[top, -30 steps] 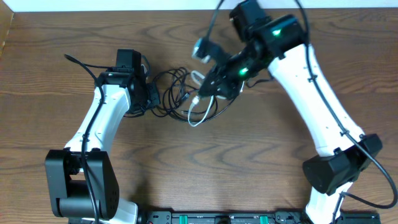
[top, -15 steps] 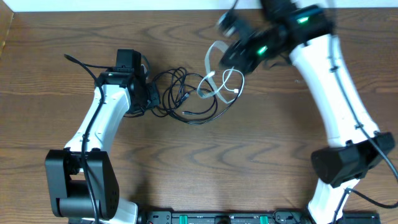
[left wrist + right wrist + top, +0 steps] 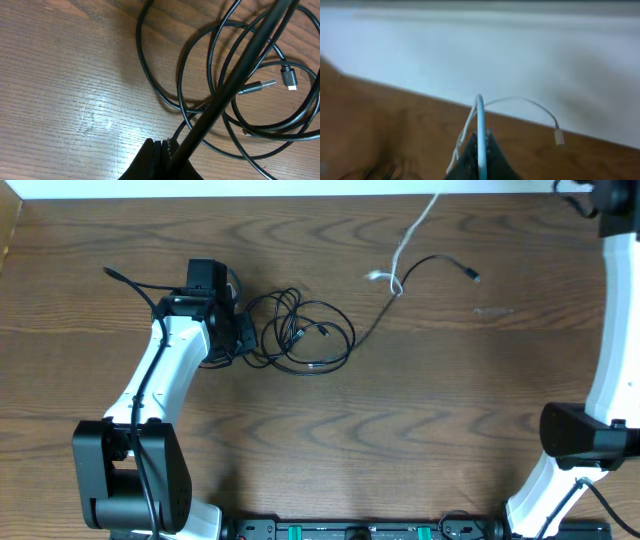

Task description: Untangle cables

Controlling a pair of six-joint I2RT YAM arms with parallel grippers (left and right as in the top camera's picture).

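Thin black cables (image 3: 300,332) lie in overlapping loops on the wooden table, also seen in the left wrist view (image 3: 235,100) with two plug ends. My left gripper (image 3: 238,335) (image 3: 167,150) is shut on a black cable strand at the left edge of the loops. My right gripper (image 3: 480,145) is shut on the white cable (image 3: 480,120) and holds it high; it is out of the overhead view. The white cable (image 3: 412,235) hangs down from the top edge, its plug (image 3: 377,276) free. One black strand (image 3: 440,260) trails right, crossing the white cable's lower end.
The right arm (image 3: 610,330) stands along the right edge. The left arm (image 3: 165,380) reaches from the front left. A pale wall (image 3: 480,45) runs behind the table's far edge.
My right gripper has swung up and to the right out of the overhead view, pulling the white cable out of the black loops. A black strand was dragged right. The left arm has not moved.
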